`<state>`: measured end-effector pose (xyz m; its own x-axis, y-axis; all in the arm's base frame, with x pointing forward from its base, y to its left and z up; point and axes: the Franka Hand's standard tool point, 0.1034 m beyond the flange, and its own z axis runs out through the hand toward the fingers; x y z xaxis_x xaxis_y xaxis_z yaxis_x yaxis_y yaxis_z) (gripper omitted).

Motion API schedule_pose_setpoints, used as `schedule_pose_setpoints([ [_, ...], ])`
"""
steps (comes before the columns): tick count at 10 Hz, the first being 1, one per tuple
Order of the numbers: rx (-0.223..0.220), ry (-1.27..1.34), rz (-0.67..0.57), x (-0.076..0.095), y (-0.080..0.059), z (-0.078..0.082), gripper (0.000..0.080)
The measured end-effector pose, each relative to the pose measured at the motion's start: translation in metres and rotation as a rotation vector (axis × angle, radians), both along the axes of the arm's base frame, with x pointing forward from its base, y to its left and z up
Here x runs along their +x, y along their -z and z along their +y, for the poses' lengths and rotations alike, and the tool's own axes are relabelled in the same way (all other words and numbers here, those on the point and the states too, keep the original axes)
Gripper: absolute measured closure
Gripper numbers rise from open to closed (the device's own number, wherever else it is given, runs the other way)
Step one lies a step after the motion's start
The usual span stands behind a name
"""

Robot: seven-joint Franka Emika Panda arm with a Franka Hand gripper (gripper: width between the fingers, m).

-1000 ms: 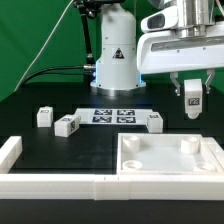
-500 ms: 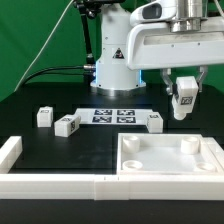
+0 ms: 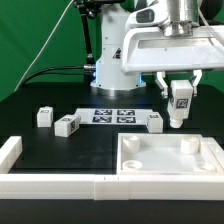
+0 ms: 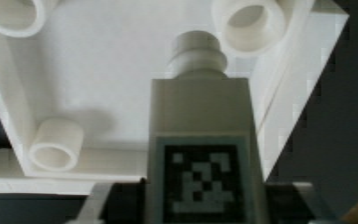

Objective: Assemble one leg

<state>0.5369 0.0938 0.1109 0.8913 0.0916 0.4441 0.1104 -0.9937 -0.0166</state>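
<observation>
- Clamping the leg (image 3: 178, 112) between its two fingers, the gripper (image 3: 180, 90) is holding it upright, tag facing the exterior camera.
- The leg is hanging just above the far edge of the rimmed tabletop (image 3: 155, 167), its peg (image 4: 197, 55) pointing near a round corner socket (image 3: 187, 146), not seated in it.
- Three other legs (image 3: 44, 117) (image 3: 67, 125) (image 3: 154, 121) are lying on the black table (image 3: 60, 150) beside the marker board (image 3: 112, 115).

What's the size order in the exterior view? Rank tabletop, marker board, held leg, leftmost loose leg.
1. tabletop
2. marker board
3. held leg and leftmost loose leg: alike parts, differently turned, so unranked.
</observation>
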Motion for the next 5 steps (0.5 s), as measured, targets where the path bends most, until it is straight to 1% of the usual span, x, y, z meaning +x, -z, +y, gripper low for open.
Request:
schedule_pose_setpoints([
  [1,0.003,-0.009,-0.015,0.015,0.0,0.008,0.0507],
  [3,0.009,-0.012,-0.036,0.045,0.001,0.017,0.0507],
  [4,0.012,-0.011,-0.029,0.054,0.003,0.02,0.0507],
  [5,0.017,-0.013,-0.042,0.065,0.003,0.026,0.0507],
])
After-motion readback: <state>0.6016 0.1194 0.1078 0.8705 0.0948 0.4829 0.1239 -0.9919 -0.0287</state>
